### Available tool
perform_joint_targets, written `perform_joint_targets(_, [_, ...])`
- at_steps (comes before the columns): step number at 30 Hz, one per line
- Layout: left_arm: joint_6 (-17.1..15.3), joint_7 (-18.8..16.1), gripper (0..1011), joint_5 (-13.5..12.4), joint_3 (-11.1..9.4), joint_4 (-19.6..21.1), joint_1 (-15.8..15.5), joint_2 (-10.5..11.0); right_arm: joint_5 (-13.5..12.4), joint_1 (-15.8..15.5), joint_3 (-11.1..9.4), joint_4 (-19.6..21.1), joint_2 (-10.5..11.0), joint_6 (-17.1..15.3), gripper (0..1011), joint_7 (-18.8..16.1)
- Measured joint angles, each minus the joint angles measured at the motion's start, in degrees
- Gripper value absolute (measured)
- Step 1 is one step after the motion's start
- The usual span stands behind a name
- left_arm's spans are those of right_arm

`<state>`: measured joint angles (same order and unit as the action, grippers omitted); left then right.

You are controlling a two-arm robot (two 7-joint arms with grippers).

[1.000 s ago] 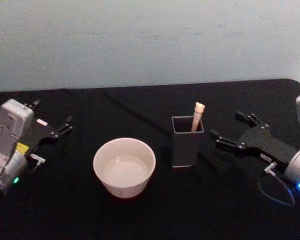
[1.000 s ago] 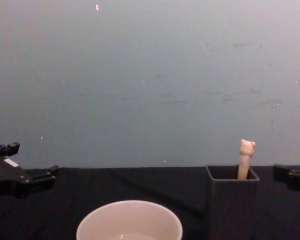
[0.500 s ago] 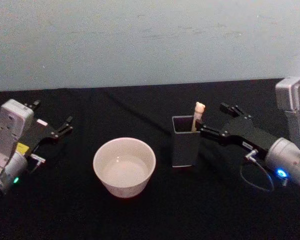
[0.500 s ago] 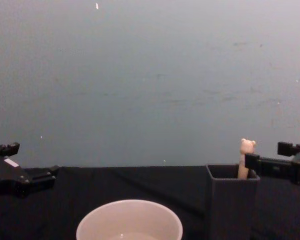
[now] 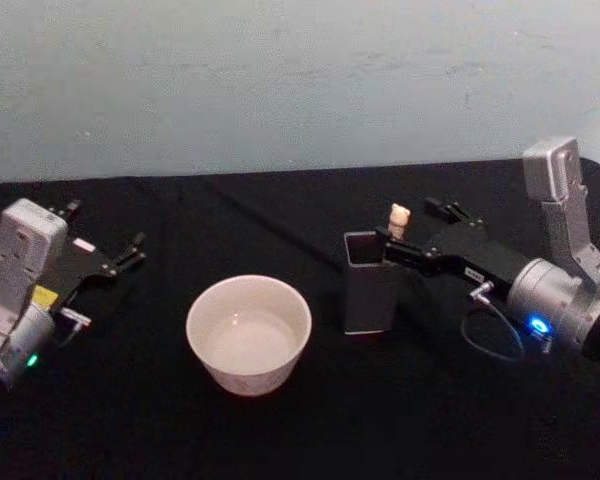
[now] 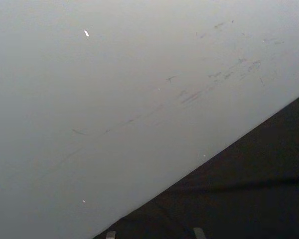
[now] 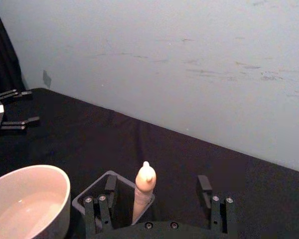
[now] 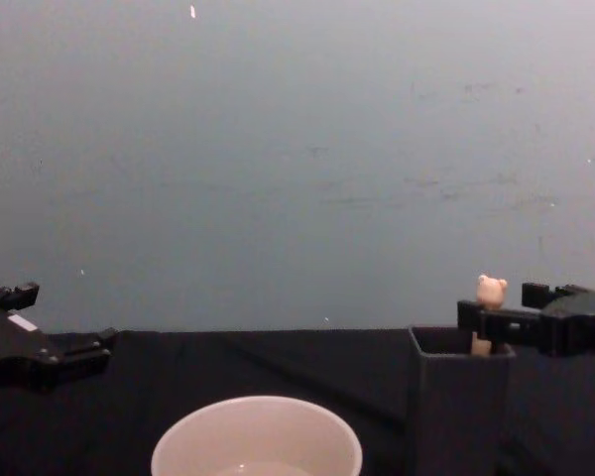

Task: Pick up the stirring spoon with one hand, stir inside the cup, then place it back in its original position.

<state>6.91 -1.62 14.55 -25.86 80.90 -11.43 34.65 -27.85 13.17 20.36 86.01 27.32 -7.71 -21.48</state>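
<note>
Right pincer (image 7: pixel 157 186), centre-right, sat open astride the stirring spoon (image 5: pixel 398 217); prob. light, stiff, slick, so grip handle below bear head. Left pincer (image 5: pixel 107 227) idle, open, far left.

Cup (image 5: pixel 248 333) sits front-ctr on table (image 5: pixel 280 440); holder box (image 5: pixel 368 290) just right of it; stirring spoon (image 5: pixel 398 217) stands in box, rear-right corner; right gripper (image 5: pixel 410 224) straddles spoon top; left gripper (image 5: pixel 106 224) far left, well apart.

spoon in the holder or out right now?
In. The stirring spoon stands upright in the holder box, bear head above the rim; right gripper open around its handle; left gripper idle at left.
</note>
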Motion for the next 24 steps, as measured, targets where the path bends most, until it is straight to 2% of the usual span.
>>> perform_joint_targets(7, [0.0,0.0,1001,0.0,0.0,0.0,0.0,0.0,0.26,1.02,-0.09,-1.37,-1.2,-0.46,1003,-0.32])
perform_joint_targets(24, [0.0,0.0,1001,0.0,0.0,0.0,0.0,0.0,0.29,1.13,-0.23,-1.45,-1.35,-0.55,1003,-0.61])
